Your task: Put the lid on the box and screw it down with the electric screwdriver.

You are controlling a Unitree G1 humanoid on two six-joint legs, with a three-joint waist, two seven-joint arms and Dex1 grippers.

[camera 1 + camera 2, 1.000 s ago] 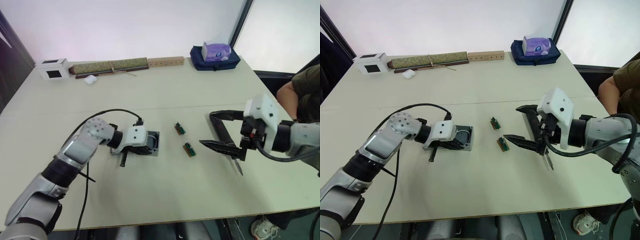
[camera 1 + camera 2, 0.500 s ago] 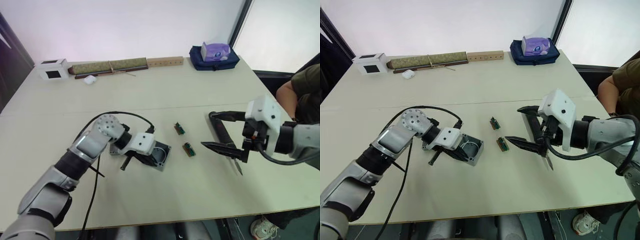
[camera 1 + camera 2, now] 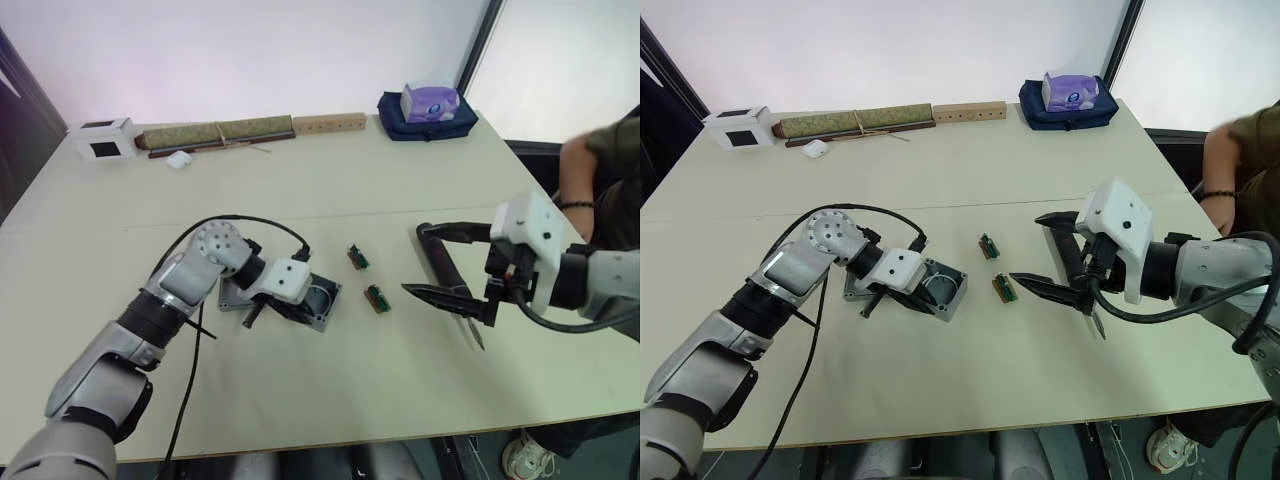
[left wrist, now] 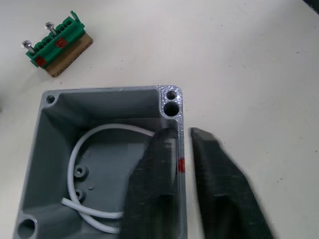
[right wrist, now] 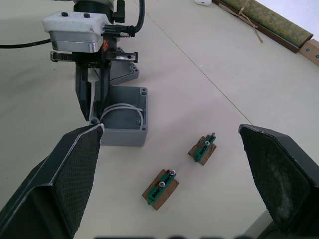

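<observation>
The grey box sits open side up at the table's middle left, with a white wire inside. My left gripper is shut on its wall, one finger inside and one outside. The flat grey lid lies on the table just left of the box, partly under my left wrist. The black electric screwdriver lies on the table at the right, its metal bit pointing toward the near edge. My right gripper hovers over the screwdriver, wide open and holding nothing.
Two small green terminal blocks lie between the box and the screwdriver. Along the far edge are a white carton, a long green roll, a wooden block and a blue pouch. A person is at the right.
My left gripper has moved the box to the right and nearer, uncovering the lid beside it, then eased slightly back. My right gripper has stayed put. The person's arm has shifted.
</observation>
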